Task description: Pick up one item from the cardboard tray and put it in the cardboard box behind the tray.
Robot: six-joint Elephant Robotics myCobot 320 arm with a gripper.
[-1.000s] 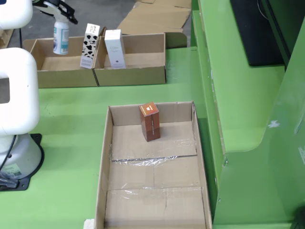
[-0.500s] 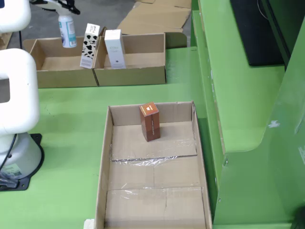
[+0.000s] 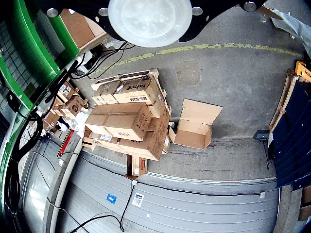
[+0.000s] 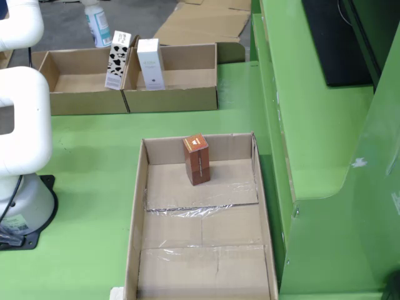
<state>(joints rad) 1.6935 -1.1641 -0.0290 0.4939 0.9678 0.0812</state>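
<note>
1. Two far boxes, one near tray, all on the green worktop [image 4: 94,162]. Notes run left to right in the fixed view.
2. Far left: the white arm [image 4: 22,119] rises from its base and leaves the frame at the top.
3. Top left edge: a white spray bottle [image 4: 98,26] with a teal label, its head cut off by the frame. It appears to hang clear of everything, over or just beyond the far wall of the left cardboard box [image 4: 81,103]. Long axis upright.
4. End effector: out of frame in the fixed view. The riding view shows only a black plate [image 3: 214,12] and a white round disc [image 3: 149,19] at its top edge, with a pallet of cartons [image 3: 126,116] on a concrete floor beyond. Cannot tell whether it is spread or pinching the bottle.
5. The left box is otherwise bare inside. A cow-patterned carton [image 4: 117,60] leans at the shared wall, and a white carton [image 4: 150,64] stands in the right cardboard box [image 4: 172,100].
6. Centre, near: in the cardboard tray [image 4: 134,237], one brown carton [image 4: 197,160] stands upright at the far end.
7. Judgement: the bottle is the carried item, directly below an unseen end effector. The drop spot lies nearer and lower, so the move calls for a short pull towards the tray, then a straight descent with the bottle kept vertical.
</note>
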